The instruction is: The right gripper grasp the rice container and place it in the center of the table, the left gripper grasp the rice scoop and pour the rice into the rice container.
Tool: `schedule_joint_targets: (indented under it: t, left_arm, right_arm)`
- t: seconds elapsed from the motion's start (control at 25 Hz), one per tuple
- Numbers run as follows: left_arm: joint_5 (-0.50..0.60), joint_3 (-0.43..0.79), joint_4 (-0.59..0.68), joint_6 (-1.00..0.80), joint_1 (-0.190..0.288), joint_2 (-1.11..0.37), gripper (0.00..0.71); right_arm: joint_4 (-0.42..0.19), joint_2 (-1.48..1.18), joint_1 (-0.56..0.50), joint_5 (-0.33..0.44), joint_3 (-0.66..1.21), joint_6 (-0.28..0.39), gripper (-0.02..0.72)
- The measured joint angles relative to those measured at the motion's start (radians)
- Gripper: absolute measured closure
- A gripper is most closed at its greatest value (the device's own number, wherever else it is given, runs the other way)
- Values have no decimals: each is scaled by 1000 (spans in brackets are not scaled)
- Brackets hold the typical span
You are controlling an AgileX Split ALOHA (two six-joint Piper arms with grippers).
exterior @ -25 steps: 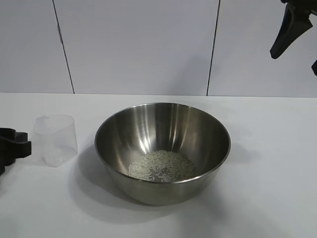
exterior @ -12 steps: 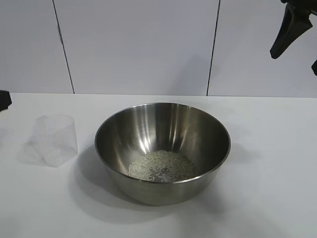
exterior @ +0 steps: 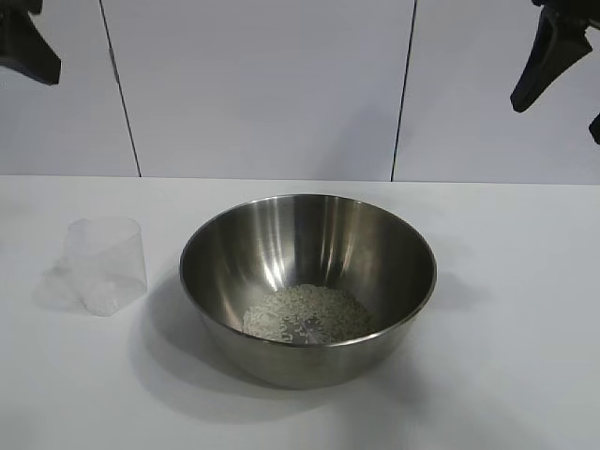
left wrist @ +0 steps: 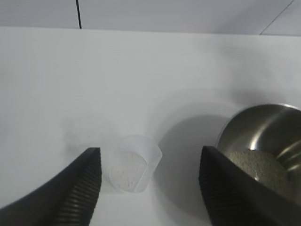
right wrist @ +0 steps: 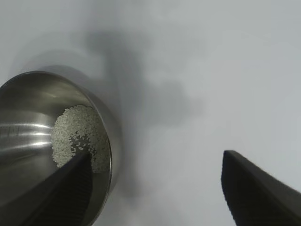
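rice container (exterior: 307, 286) mid-bench (exterior: 506, 375), holding rice (exterior: 306, 313) | rice scoop (exterior: 105, 264) upright beside it, released | left end effector (left wrist: 148, 188) raised, fingers apart | right end effector (right wrist: 155, 188) raised, fingers apart, parked

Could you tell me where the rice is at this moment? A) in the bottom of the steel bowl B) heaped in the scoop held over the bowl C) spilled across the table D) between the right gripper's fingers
A: the rice lies heaped in the bottom of the rice container, while the rice scoop stands on the table beside it, released.
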Motion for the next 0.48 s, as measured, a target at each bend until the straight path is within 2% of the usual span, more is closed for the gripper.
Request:
schedule_joint_targets:
  t: [0.2, 0.36, 0.48]
  left_arm:
    - [266, -254, -108, 68, -12, 141, 266]
    - [391, -373, -214, 128, -15, 251, 265]
    - [431, -410, -313, 179, -15, 308, 259]
  right_arm:
    - [90, 0, 0, 52, 0, -74, 181]
    - [163, 0, 0, 95, 0, -111, 181]
    - [182, 0, 0, 112, 0, -118, 181]
